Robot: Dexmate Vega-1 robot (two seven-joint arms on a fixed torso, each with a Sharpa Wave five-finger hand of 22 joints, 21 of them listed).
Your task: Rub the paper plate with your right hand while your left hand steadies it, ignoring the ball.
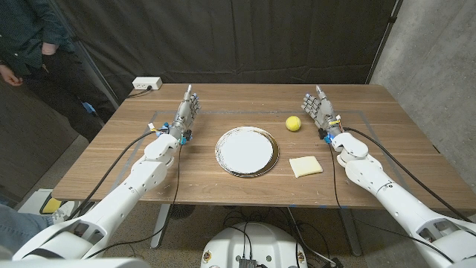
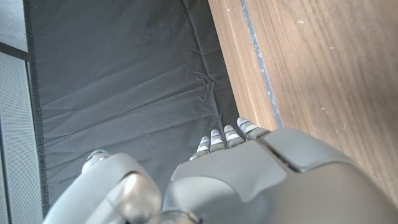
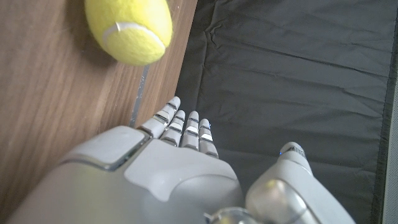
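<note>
Round white paper plate [image 1: 246, 151] with dark rim sits mid wood-grain counter [image 1: 149, 171], nothing on it. Fuzzy yellow ball [image 1: 294, 123] and flat pale square sponge [image 1: 306, 166] beside it. Left hand [image 1: 187, 113] and right hand [image 1: 320, 108] hold nothing, fingers extended, well apart from plate.

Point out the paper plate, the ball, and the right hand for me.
Plate [image 1: 246, 151], head view, its white centre.
Ball [image 1: 293, 123], head view, its middle.
Right hand [image 1: 320, 106], head view, middle of the hand.
</note>
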